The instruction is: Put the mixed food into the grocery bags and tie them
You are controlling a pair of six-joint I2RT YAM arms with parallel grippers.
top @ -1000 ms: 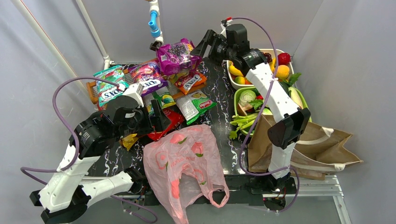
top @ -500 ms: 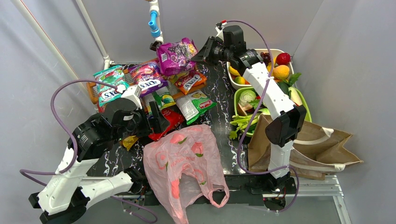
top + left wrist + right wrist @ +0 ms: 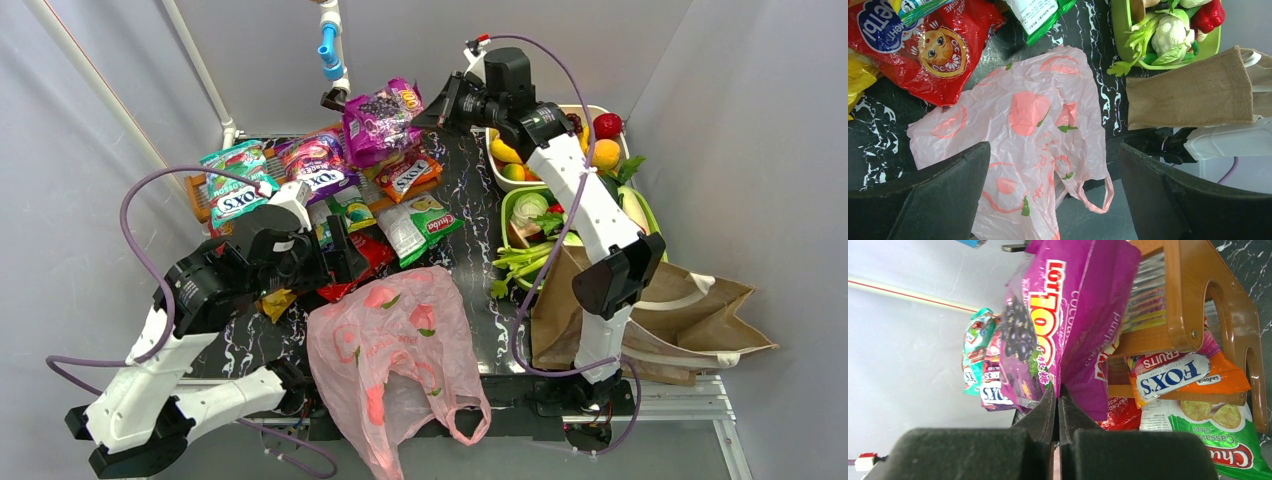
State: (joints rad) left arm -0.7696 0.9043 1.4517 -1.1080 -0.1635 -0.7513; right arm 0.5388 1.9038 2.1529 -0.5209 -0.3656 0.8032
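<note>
My right gripper (image 3: 432, 108) (image 3: 1058, 392) is shut on the lower edge of a purple snack packet (image 3: 380, 120) (image 3: 1073, 305) and holds it raised over the wooden rack at the back. Other foil packets (image 3: 300, 175) lie on and around the rack. Flat on the table's near side lies the pink plastic bag (image 3: 395, 350) (image 3: 1033, 125). The left gripper (image 3: 345, 255) (image 3: 1053, 147) hovers over it, open and with nothing between its fingers. A brown tote (image 3: 680, 310) (image 3: 1193, 95) lies collapsed at the right.
The wooden slatted rack (image 3: 1188, 300) stands at the back left. A white tray (image 3: 592, 108) of toy fruit and a green tray (image 3: 508, 205) of toy vegetables sit right of centre. A red packet (image 3: 933, 50) lies beside the pink bag.
My right gripper has shut on the purple packet's edge and raised it a little. The left arm has barely moved.
</note>
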